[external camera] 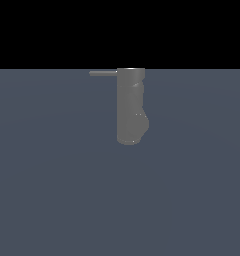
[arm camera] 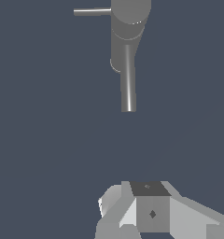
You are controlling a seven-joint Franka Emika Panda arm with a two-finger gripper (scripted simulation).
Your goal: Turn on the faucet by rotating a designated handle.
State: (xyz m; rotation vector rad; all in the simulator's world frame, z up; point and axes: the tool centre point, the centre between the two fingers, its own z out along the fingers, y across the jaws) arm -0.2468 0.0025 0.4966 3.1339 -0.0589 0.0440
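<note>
Grey faucet — handle horizontal off its top, well apart from gripper (jaw state unreadable) — no contact.

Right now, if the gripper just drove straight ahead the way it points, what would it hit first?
Probably the faucet: its spout tip lies ahead of the gripper in the wrist view, not the handle, which juts off to one side. Depth is unclear.
</note>
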